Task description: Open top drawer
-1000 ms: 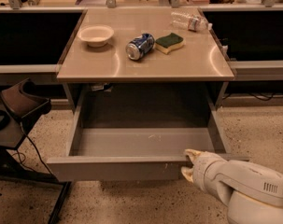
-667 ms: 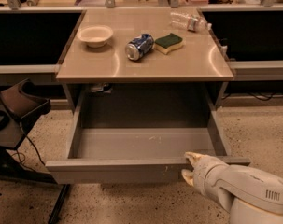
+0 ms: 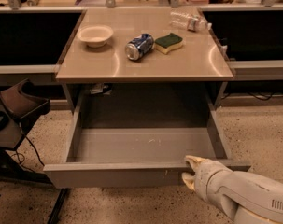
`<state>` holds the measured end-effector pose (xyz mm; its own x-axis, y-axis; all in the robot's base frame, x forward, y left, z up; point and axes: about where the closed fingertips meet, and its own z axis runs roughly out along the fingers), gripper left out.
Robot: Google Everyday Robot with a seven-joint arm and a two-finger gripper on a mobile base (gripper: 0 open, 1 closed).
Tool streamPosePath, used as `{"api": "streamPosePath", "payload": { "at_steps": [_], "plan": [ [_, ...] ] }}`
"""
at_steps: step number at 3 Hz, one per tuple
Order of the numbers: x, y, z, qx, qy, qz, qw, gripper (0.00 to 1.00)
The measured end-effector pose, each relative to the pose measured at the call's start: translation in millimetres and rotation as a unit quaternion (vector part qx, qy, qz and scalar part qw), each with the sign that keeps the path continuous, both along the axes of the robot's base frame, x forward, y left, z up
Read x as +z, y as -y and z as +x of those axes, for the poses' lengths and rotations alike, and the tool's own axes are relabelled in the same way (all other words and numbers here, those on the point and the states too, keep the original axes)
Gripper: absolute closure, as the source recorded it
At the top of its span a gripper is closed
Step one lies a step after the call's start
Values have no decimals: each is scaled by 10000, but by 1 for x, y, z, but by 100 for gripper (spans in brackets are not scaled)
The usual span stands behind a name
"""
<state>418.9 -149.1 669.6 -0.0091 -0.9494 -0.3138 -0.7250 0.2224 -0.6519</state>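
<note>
1. The top drawer (image 3: 131, 174) is pulled well out from under the counter's (image 3: 178, 66) front edge, its grey inside showing.
2. The gripper (image 3: 187, 171) is at the drawer front, below the counter's front right corner. Its fingers are apart, and the upper one rests on the rim.

The top drawer (image 3: 117, 174) is a wide, grey, handleless drawer under the tan tabletop. It is pulled well out toward the near side, so its plain grey floor and low side walls lie open to view. Its flat front panel runs level across the near edge, reaching past the side walls at left and right, with a few small pale scratches right of centre. The pale gripper (image 3: 188, 171) is at the right part of that front panel, against its top edge.
</note>
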Motion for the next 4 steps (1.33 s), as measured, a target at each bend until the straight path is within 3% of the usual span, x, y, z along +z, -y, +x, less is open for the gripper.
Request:
{"api": "streamPosePath", "payload": {
  "at_steps": [1,2,4],
  "plan": [
    [1,-5,-10,175,54,-97,9998,100],
    [7,3,-29,179,163,-50,9997,100],
    [13,14,-37,34,199,26,9998,58]
  ]
}}
